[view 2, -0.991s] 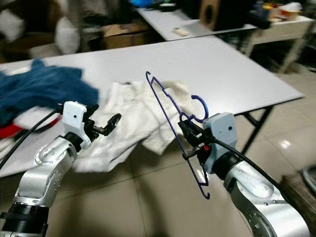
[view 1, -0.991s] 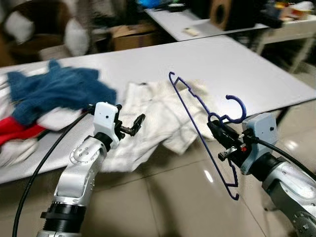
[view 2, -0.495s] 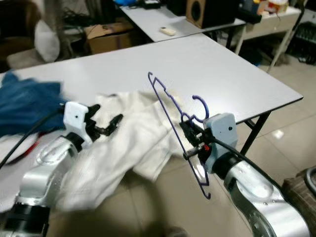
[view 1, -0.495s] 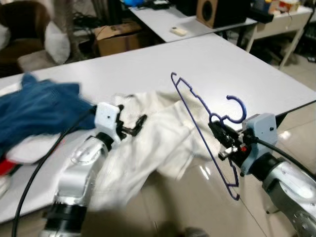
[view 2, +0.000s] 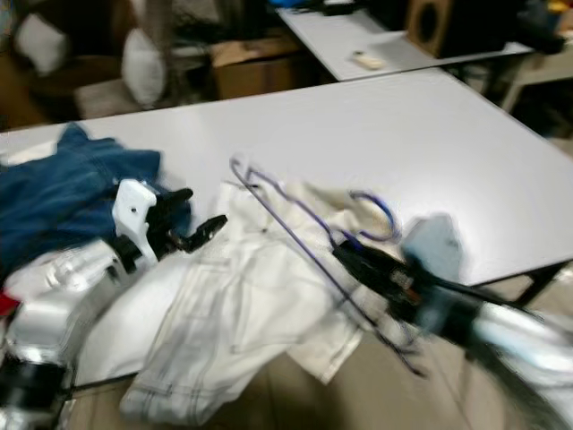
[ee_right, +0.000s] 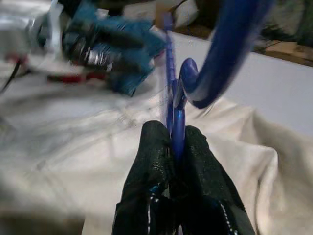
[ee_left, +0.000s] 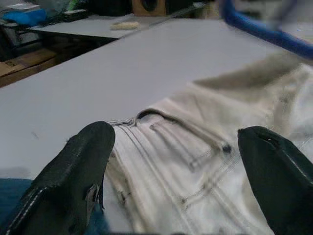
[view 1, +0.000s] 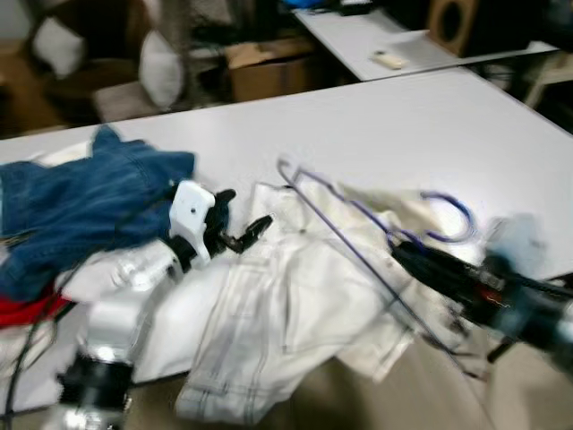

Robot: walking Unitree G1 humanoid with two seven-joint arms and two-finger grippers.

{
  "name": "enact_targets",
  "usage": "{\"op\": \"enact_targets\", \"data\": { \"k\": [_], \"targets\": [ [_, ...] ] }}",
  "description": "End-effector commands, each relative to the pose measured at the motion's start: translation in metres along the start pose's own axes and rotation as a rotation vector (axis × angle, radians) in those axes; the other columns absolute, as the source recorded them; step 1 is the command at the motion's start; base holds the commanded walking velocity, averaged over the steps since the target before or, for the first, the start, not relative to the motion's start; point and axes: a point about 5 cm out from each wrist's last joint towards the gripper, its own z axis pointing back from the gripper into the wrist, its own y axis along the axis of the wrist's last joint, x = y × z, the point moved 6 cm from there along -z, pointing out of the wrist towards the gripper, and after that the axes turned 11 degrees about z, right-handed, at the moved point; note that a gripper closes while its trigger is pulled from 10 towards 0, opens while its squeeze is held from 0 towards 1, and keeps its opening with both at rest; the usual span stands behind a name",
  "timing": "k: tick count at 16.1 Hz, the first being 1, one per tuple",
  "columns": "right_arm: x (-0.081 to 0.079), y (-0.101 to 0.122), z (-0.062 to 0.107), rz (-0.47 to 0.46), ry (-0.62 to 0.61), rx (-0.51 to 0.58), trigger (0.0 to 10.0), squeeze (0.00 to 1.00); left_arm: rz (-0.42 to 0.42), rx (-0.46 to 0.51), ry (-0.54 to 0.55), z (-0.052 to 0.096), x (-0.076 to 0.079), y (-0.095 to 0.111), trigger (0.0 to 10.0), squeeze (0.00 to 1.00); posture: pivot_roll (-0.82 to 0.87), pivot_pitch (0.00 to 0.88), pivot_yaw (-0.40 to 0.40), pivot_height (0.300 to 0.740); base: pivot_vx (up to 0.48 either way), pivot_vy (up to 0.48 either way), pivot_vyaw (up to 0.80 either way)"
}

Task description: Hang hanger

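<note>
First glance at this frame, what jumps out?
The blue hanger, pinched at its neck in the right pincer and held over the white garment that hangs off the near edge of the white table. Next, the left pincer, open, over that garment's waistband end, with a blue denim heap to its left.

Table: the white table (view 1: 403,116) before me carries 3 lots of clothes.
Middle: white jeans (view 1: 295,313), their lower end hanging over my edge.
My left: blue denim garment (view 1: 81,202) lying on white and red cloth (view 1: 22,313).
</note>
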Motion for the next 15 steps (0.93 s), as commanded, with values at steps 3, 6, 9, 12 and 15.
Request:
{"op": "enact_targets", "data": {
  "k": [3,6,9,12,15],
  "targets": [
    [0.006,0.019,0.029,0.058,0.109,0.0,10.0,0.0,-0.087,-0.093,-0.016,-0.001,-0.017,-0.002,10.0,0.0,-0.24,0.0,0.108,0.74,0.0,0.0,0.0],
    [0.003,0.01,0.061,0.076,0.23,-0.136,10.0,0.0,-0.163,-0.199,-0.016,-0.001,-0.026,-0.017,10.0,0.0,-0.25,0.0,0.115,0.74,0.0,0.0,0.0],
    [-0.002,-0.005,0.081,0.054,0.317,-0.277,10.0,0.0,-0.166,-0.224,-0.063,-0.001,-0.019,-0.023,10.0,0.0,-0.25,0.0,0.109,0.74,0.0,0.0,0.0],
    [0.0,-0.023,0.094,0.064,0.35,-0.437,10.0,0.0,-0.196,-0.269,-0.112,0.0,-0.013,-0.033,10.0,0.0,-0.25,0.0,0.106,0.74,0.0,0.0,0.0],
    [0.019,-0.043,0.097,0.092,0.276,-0.558,10.0,0.0,-0.237,-0.329,-0.148,0.001,-0.009,-0.046,10.0,0.0,-0.25,0.0,0.106,0.74,0.0,0.0,0.0]
  ]
}}
